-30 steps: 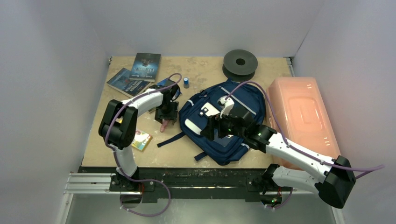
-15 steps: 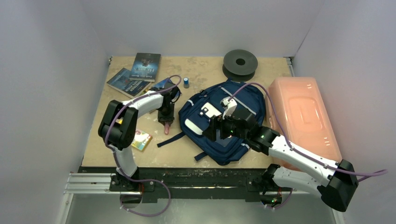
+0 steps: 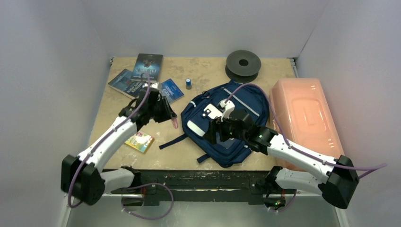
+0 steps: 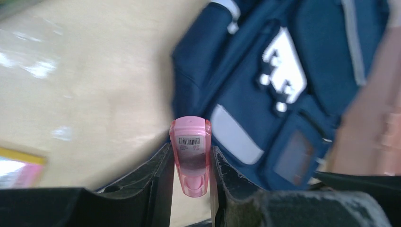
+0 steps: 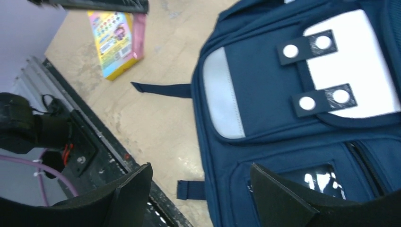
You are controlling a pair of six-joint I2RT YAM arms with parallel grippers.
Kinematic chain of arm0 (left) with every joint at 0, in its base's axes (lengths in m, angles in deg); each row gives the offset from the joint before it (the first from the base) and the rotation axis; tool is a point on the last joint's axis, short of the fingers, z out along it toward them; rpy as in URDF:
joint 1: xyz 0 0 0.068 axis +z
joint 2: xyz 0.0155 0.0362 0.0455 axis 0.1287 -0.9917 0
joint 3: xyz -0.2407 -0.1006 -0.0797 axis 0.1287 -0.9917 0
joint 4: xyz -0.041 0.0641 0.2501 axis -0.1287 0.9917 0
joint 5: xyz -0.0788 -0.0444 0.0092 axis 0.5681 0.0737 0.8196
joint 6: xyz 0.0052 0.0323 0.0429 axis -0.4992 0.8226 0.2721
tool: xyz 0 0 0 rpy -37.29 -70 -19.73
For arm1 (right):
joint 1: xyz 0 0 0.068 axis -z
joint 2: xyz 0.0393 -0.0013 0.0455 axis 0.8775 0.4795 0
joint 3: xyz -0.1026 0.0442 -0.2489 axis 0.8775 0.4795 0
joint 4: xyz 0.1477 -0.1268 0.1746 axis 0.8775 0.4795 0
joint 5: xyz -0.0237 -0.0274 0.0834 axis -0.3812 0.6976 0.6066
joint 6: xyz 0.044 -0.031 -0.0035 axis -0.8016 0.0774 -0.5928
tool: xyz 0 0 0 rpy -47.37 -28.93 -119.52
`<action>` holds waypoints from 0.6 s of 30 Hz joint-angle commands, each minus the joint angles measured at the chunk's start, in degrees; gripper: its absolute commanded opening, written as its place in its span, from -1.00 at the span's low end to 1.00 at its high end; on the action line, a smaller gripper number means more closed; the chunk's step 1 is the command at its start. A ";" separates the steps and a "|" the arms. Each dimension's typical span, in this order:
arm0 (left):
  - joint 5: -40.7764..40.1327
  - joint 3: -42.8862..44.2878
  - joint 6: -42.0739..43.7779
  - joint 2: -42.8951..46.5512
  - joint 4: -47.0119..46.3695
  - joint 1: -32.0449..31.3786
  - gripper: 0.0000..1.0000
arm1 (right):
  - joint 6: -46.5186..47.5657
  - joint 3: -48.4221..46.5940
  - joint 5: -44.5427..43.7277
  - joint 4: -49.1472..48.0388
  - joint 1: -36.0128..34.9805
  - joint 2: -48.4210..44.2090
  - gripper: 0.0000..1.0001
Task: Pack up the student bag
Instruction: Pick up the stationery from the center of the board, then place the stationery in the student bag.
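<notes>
findings, present moment.

the backpack [image 3: 234,153] lies flat on the counter [image 3: 208,71], right of centre, front pockets up. its lower end is towards the near edge, and its straps trail out to the left.

left end effector [image 4: 190,153]: closed on a small pink plastic item [image 4: 190,142] with a barcode label, clamped between both fingers. it is held over the counter just left of the backpack and appears clear of the surface. the wrist view is blurred.

right end effector [image 5: 201,168]: fingers spread wide, gripping nothing. it hangs above the backpack's front pocket, near the white patch [image 5: 359,61] with two dark buckle tabs.

other items noted: a pink box [image 3: 302,111] stands right of the backpack and touches it. a dark spool [image 3: 243,63] and a small blue-capped bottle [image 3: 188,83] sit on the far side. three books [image 3: 147,66] lie far left. a colourful booklet [image 3: 140,141] lies near left, apart from the backpack.
</notes>
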 commanded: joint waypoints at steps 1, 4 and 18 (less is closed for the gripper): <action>15.73 -18.05 -26.65 11.65 -29.57 0.16 -1.00 | 0.60 -1.61 5.42 -10.12 -0.95 -0.52 0.57; 16.24 -27.51 -43.51 13.46 -47.52 -0.92 -1.00 | -1.82 1.54 6.32 -19.21 -1.65 -3.20 0.56; 10.69 -33.19 -80.41 3.66 -77.59 -11.88 -1.00 | 5.32 9.53 -21.71 -34.00 -8.64 -6.47 0.51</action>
